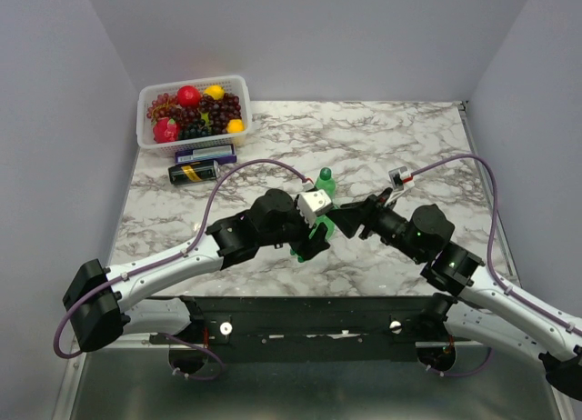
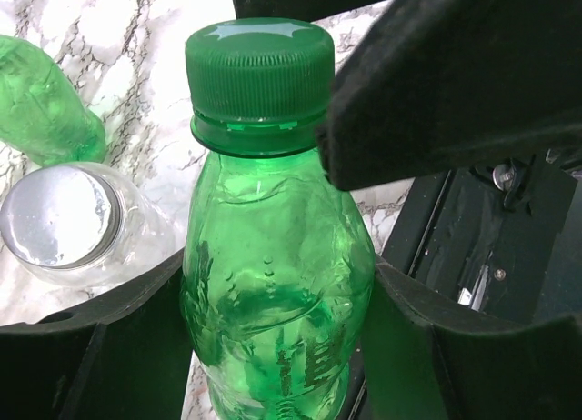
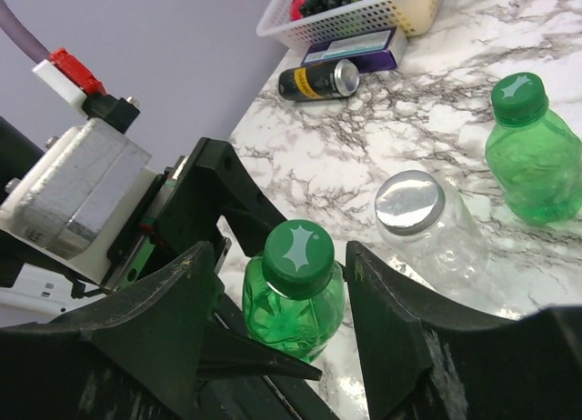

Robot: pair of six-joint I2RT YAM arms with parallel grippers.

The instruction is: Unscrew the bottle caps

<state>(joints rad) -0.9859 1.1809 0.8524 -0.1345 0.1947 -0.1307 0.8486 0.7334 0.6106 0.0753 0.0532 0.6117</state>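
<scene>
Green plastic fills the left claw (image 2: 277,347). Its two black fingers (image 2: 100,347) are closed on the body of a small green bottle (image 2: 273,256), one on each side below the shoulder. The bottle's dark green cap (image 2: 259,65) is on and sits clear above the grip.

The right claw (image 3: 277,256) reaches the same bottle from the right, nearly level, jaws apart, with the cap between them. The right wrist view shows a sliver of gap on each side of the cap, so this claw has hold of nothing. In the left wrist view one of its fingers sits just beside the rim of the cap, and it cannot be told whether the two touch.

Just beside the held bottle a squat clear bottle (image 3: 450,252) sits on the marble table (image 3: 364,147), its silvery cap (image 3: 409,202) in place. Near it, on the side away from the held bottle, is a second green bottle (image 3: 536,170), its own green cap (image 3: 518,97) also on.

Well apart from the bottles, toward the far left corner, a dark can (image 3: 318,79) with a yellow label lies on its side. A flat purple box (image 3: 356,49) lies next to it, and behind that is a white basket (image 3: 364,22) of fruit.

From overhead, the two arms meet near the middle of the table, the second green bottle just behind the claws.
</scene>
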